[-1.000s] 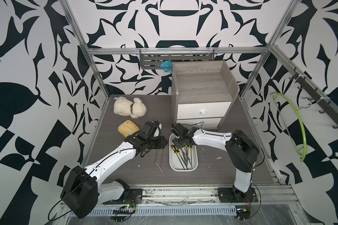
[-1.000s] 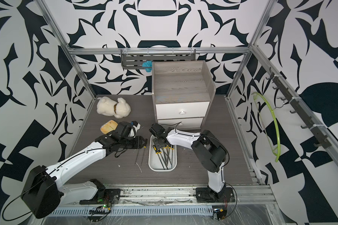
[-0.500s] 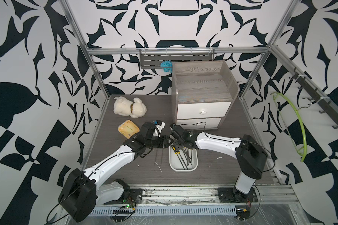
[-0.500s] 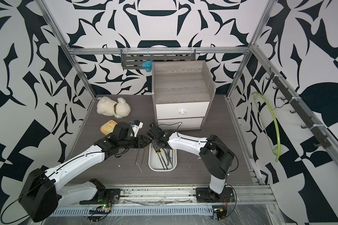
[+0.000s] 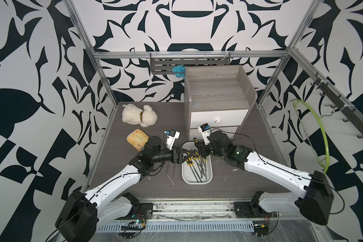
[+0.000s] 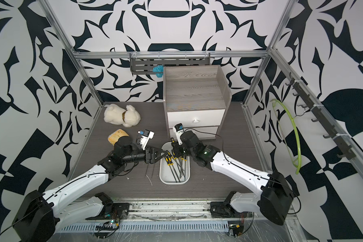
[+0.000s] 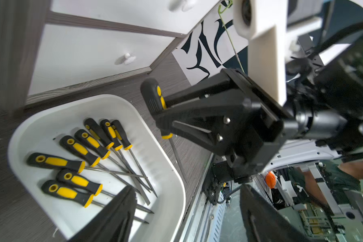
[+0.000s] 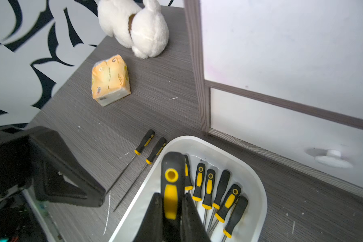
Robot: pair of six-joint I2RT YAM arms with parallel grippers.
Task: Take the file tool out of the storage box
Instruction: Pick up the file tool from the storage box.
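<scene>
Right jaws clamped on file (image 8: 170, 188); left jaws spread wide.
File held above storage box (image 5: 197, 181); other files (image 7: 55, 162) lie inside.

no wording can be read anywhere. the yellow tissue pack (image 8: 110, 80), lying on the desk (image 8: 92, 130) well apart from the storage box (image 8: 208, 144), carries small print, round logos and a red mark near one corner, all too blurred to make out. in a top view, the white camera mount (image 5: 204, 131) over the storage box's far end bears tiny dark marks, too small to read.
</scene>
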